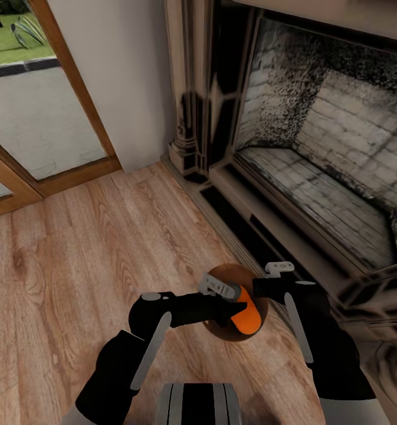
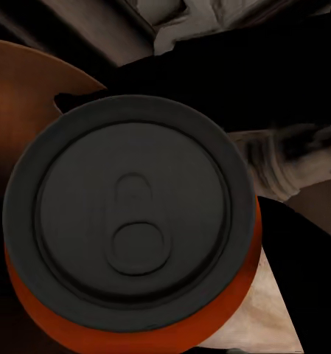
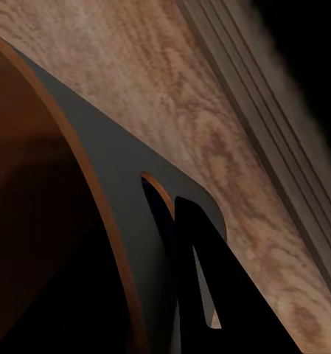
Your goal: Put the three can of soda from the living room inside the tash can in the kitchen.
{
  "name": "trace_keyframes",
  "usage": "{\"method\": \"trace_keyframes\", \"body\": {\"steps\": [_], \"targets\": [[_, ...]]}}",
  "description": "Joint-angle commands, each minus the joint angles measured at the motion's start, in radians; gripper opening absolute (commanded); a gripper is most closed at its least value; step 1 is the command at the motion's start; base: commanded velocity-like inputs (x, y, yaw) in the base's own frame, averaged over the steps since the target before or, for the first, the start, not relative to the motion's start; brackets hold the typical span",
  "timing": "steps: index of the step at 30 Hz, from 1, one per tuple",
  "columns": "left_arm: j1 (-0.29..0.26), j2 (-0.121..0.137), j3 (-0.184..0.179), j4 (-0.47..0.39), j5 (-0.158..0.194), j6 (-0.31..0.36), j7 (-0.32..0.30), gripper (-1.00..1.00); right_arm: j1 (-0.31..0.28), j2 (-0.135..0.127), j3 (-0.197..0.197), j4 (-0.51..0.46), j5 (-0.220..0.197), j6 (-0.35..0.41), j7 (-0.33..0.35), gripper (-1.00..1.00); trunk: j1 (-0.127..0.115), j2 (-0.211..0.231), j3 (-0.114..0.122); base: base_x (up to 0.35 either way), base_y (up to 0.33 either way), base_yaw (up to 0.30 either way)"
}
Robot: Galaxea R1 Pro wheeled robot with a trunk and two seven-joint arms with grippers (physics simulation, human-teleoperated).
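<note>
Working beside the fireplace (image 1: 322, 147) on the wood floor (image 1: 74, 248), you are holding the tash can (image 1: 222, 276) on the right tool (image 1: 275, 277), one finger (image 3: 209, 295) inside its rim and clamped on the wall. Your left tool (image 1: 225, 292) is clamped on the can of soda (image 1: 245, 316) over the bin's mouth; be lowering it well inside before parting the tool.

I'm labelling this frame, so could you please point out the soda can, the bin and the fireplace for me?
soda can (image 1: 246, 314): head view, on its orange side.
bin (image 1: 222, 276): head view, on the brown wall above the can.
fireplace (image 1: 340, 206): head view, on its brick floor.
</note>
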Motion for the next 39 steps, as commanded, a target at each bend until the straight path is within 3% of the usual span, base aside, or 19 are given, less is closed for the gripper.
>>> {"method": "trace_keyframes", "body": {"steps": [1,3,7,10,24,30,39], "targets": [[0.0,0.0,-0.01,0.0,0.0,0.0,0.016,-1.0,0.0,0.0,0.0,0.0,-0.017,0.0,0.002,-1.0,0.0,0.0,0.0,0.0,0.0,0.0],[0.0,0.0,-0.035,0.0,0.0,-0.001,0.085,-1.0,0.0,0.0,0.0,0.0,-0.017,0.0,0.002,-1.0,0.0,0.0,0.0,0.0,0.0,0.0],[0.0,0.0,-0.101,0.0,0.0,-0.002,0.142,-1.0,0.0,0.0,0.0,0.0,-0.017,0.0,0.001,-1.0,0.0,0.0,0.0,0.0,0.0,0.0],[0.0,0.0,-0.118,-0.001,-0.002,-0.005,0.189,-1.0,0.0,0.0,0.0,0.0,-0.017,0.0,0.002,-1.0,0.0,0.0,0.0,0.0,0.0,0.0],[-0.018,0.0,-0.114,-0.004,-0.014,-0.035,0.208,-1.0,0.0,0.0,0.002,0.0,-0.017,0.0,0.001,-1.0,0.0,0.0,0.0,0.0,0.0,0.0],[-0.028,0.0,-0.11,-0.006,-0.07,-0.034,0.208,-1.0,0.0,0.0,0.002,0.0,-0.017,0.0,0.001,-1.0,0.0,0.0,0.0,0.0,0.0,0.0],[-0.029,0.0,-0.108,-0.006,-0.093,-0.033,0.208,-1.0,0.0,0.0,0.002,0.0,-0.017,0.0,0.001,-1.0,0.0,0.0,0.0,0.0,0.0,0.0]]}}
